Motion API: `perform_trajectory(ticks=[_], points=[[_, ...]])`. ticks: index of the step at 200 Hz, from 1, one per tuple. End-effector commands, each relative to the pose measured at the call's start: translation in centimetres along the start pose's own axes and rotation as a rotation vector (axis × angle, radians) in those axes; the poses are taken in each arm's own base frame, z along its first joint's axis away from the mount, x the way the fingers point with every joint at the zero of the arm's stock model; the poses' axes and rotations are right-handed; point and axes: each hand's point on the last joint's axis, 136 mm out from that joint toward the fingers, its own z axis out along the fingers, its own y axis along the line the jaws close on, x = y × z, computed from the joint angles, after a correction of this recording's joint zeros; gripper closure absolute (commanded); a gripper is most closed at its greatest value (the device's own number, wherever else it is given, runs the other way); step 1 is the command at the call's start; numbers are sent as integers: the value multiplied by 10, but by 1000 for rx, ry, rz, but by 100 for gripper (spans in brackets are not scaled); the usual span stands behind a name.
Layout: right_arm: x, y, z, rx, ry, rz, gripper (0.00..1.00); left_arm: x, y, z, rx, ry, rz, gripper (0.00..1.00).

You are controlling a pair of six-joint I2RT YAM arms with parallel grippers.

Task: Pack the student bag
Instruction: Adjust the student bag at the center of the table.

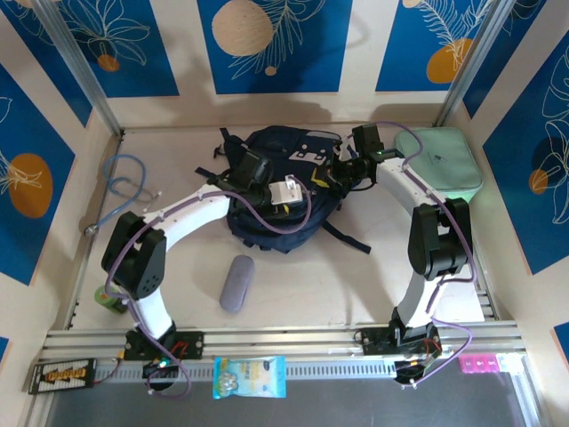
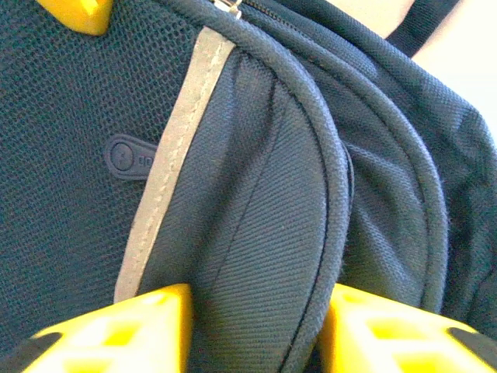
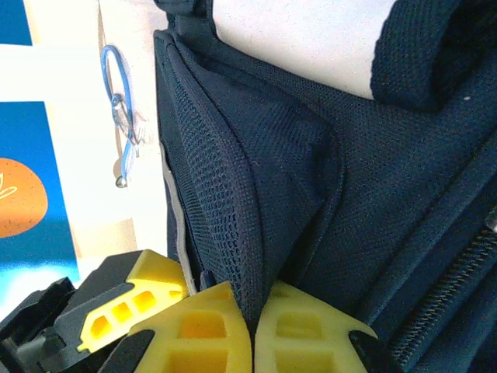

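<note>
Bag [image 1: 271,147] lies at the back middle of the table [image 1: 338,285]. Right gripper [image 3: 255,311] pinches its mesh fold, jaws closed. Left gripper [image 2: 256,299] straddles another fold, half open; whether it grips, cannot tell.

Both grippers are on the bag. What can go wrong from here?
1. The right gripper pinches only a thin mesh fold of the student bag at its fingertips, so a pull may slip it free.
2. The left gripper straddles a thick piped fold and may close on the wrong layer.
3. The bag lies loose, so tugging could drag it against the mint case.
</note>
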Motion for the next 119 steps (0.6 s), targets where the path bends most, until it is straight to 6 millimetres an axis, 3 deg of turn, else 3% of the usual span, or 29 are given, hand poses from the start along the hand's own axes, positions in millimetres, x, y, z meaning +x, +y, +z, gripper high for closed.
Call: perform_trajectory(ticks=[1,53,93,119], points=[[-11,38,-16,-122,-22,-90,96,-19,15,-14,-66,-84,45,68],[-7,25,-17,-100,-26,-165,75,-28,14,-33,-18,-203,-90,94],[-5,20,-13,-53,-36,-266,46,-30,18,-38,-30,-292,-196,97],[8,22,-10,-92,1,-296,39,-30,24,-38,-48,-308,-234,98]])
